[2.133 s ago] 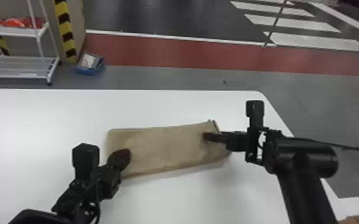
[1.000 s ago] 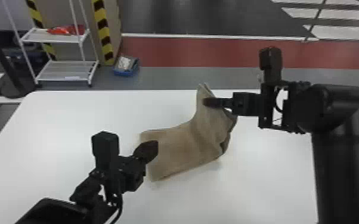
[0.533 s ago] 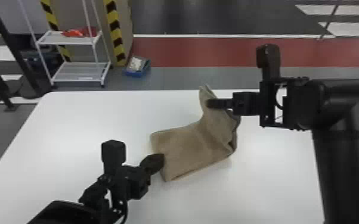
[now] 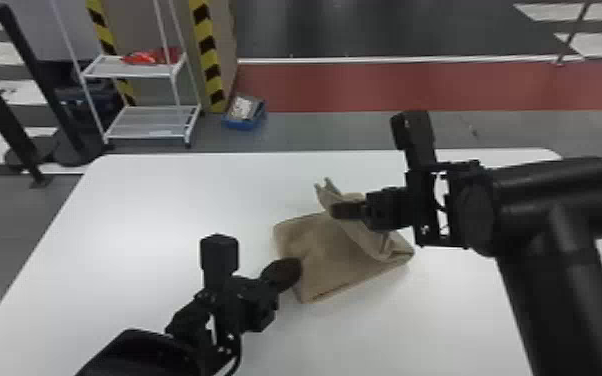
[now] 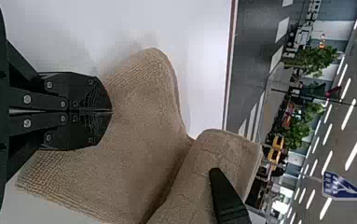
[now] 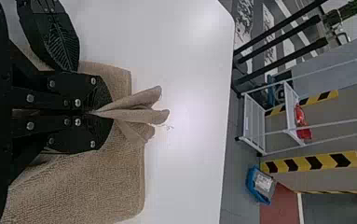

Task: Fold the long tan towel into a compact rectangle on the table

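Tan cloth towel point(image 4: 332, 257) bent further left, pinched in black right gripper point(image 6: 106, 113); fold looks nearly made. Black left gripper point(image 5: 111, 111) closed.

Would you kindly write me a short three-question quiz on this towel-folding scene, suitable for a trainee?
1. True or false: the fingers of the left pincer are closed together.

2. Multiple choice: what grips the raised part of the towel?
a) the left pincer
b) the right pincer
c) no pincer

3. Fill in the blank: beyond the far edge of the white table, the blue bin stands on the ____.

Key: 1. True; 2. b; 3. floor.
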Motion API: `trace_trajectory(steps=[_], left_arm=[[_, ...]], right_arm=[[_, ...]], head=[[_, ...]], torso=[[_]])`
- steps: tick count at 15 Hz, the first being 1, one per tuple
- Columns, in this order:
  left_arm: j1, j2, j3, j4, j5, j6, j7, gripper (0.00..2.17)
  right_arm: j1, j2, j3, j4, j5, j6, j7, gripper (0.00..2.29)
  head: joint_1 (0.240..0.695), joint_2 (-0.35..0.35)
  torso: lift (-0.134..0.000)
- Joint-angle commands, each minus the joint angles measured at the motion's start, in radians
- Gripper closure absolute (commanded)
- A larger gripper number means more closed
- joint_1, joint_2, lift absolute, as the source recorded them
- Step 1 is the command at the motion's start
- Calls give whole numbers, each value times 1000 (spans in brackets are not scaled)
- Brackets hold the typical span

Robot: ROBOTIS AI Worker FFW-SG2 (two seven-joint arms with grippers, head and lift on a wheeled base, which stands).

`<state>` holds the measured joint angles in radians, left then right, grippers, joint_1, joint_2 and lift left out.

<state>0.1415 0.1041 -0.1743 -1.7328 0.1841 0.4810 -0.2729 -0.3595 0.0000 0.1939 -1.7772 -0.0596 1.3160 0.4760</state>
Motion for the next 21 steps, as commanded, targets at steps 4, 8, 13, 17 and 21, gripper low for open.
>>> trace_trajectory(steps=[4,8,13,17,21], left_arm=[[6,-7,-25,4,3,-12,6,1970],[6,-17,-44,19,5,-43,11,1970],[6,-21,-63,19,9,-46,14,1970],[4,-21,-57,29,9,-49,15,1970],[10,-21,-54,22,9,-49,23,1970]], right_arm=[[7,1,59,79,4,-99,-25,1686],[20,1,94,110,4,-148,-40,1686],[39,1,121,122,0,-175,-45,1679],[77,1,111,119,-2,-212,-48,539],[149,1,48,-14,-52,-194,-47,49]], head=[[695,61],[695,57],[695,57],[695,60],[695,63]], torso=[[-123],[-123],[-123],[-123],[-123]])
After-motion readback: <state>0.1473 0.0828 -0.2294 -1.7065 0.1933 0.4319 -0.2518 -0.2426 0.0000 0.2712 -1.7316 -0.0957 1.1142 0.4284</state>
